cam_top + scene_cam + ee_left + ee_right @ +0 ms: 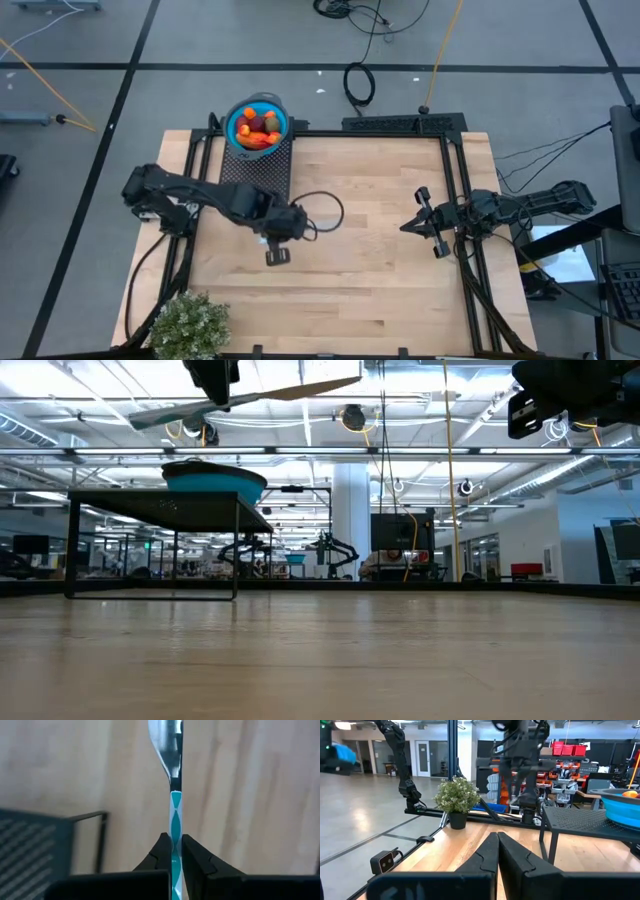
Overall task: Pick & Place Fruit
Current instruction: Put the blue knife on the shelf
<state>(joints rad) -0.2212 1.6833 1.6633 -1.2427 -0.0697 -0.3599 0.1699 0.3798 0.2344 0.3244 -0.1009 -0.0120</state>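
Note:
The fruit, small orange, red and olive pieces, lies heaped in a blue bowl. The bowl stands on a black mesh stand at the table's far side. In the low view the bowl on its stand shows. My left gripper hangs over the table's middle, near the stand, shut on a slim blue-handled knife. My right gripper waits shut above the table's right part; its fingers meet. My left gripper pinches the knife's blue handle between its two fingers, a short way back from the blade. The fingers come from above, pointing down, and lie across the knife. The knife is lifted clear of the table, lying nearly level.
A bushy green plant in a pot stands at the table's near left corner. A black frame runs along the table's sides. Bare wood lies between the two arms. Cables lie on the floor beyond the far edge.

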